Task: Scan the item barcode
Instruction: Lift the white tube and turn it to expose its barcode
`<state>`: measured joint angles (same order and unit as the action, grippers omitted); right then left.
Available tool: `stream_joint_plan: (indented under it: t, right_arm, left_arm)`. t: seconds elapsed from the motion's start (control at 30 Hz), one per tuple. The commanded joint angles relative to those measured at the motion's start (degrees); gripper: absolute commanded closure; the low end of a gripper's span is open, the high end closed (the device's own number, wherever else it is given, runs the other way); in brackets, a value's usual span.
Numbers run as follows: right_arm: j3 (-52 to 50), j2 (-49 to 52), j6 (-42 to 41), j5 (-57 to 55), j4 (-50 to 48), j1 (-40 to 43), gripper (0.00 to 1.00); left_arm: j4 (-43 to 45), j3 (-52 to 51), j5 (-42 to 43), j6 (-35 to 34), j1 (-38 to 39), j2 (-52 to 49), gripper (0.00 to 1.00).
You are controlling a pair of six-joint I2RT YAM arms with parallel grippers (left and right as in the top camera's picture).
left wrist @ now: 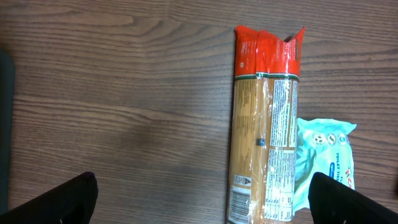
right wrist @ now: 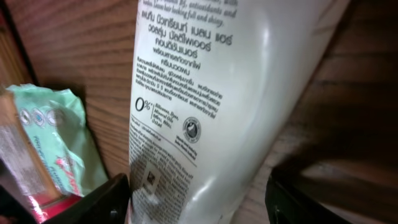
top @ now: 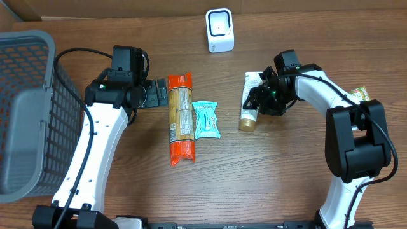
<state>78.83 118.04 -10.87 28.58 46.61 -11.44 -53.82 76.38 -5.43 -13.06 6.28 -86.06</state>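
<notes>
- Along the lower edge of the overhead view, two white arms reach up over a wooden counter (top: 267,172), one on each side.
- At centre frame a long spaghetti packet (top: 180,117) with red ends lies lengthwise. A teal tissue packet (top: 206,119) touches its right side.
- Just left of the spaghetti's upper end, the left jaws stand wide with nothing between them. In the left wrist view the dark fingers (left wrist: 62,199) sit in the lower corners, the left over bare wood, the right overlapping the tissue packet.
- Right of centre, the white tube (top: 250,102) with a gold cap lies flat on the counter, cap toward the lower edge.
- The right jaws straddle the tube, partly open. In the right wrist view one finger (right wrist: 106,199) meets the tube's left side, while a sliver of wood shows before the other finger. The tube's printed back faces the lens.
- A grey mesh basket (top: 25,35) fills the left edge.
- At top centre a white scanner (top: 220,30) stands upright, well apart from the tube.
</notes>
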Motion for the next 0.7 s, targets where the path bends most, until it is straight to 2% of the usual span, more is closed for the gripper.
stream_joint_plan:
  t: [0.0,0.03,0.1,0.27,0.3,0.33,0.43,0.57,0.67]
  right_arm:
    - [-1.29,0.92,0.72,-1.46,2.36,0.48,0.49]
    - [-1.29,0.92,0.72,-1.33,4.07,0.24,0.55]
    - [-1.29,0.92,0.76,-0.02,6.64,-0.33,0.6]
    - [-1.18,0.92,0.66,4.09,10.56,-2.25,0.61]
    - [-1.16,0.92,0.63,4.96,10.8,-2.6,0.59]
    - [-1.07,0.9,0.42,6.23,10.84,-3.1,0.5]
    - [0.0,0.92,-2.27,6.84,10.1,-3.39,0.37]
    - [3.1,0.9,-5.22,13.44,6.1,-3.28,0.35]
    - [5.84,0.9,-6.1,13.22,4.13,-3.28,0.35]
  left_arm:
    - [0.07,0.26,-0.52,1.29,0.11,-0.09,0.0]
    - [0.09,0.26,-0.52,1.29,0.11,-0.09,0.01]
    - [0.11,0.26,-0.52,1.29,0.11,-0.09,0.01]
    - [0.09,0.26,-0.52,1.29,0.11,-0.09,0.0]
    - [0.09,0.26,-0.52,1.29,0.11,-0.09,0.0]
    - [0.09,0.26,-0.52,1.29,0.11,-0.09,0.0]
    - [0.09,0.26,-0.52,1.29,0.11,-0.09,0.0]
    - [0.09,0.26,-0.52,1.29,0.11,-0.09,0.0]
    - [0.09,0.26,-0.52,1.29,0.11,-0.09,0.0]
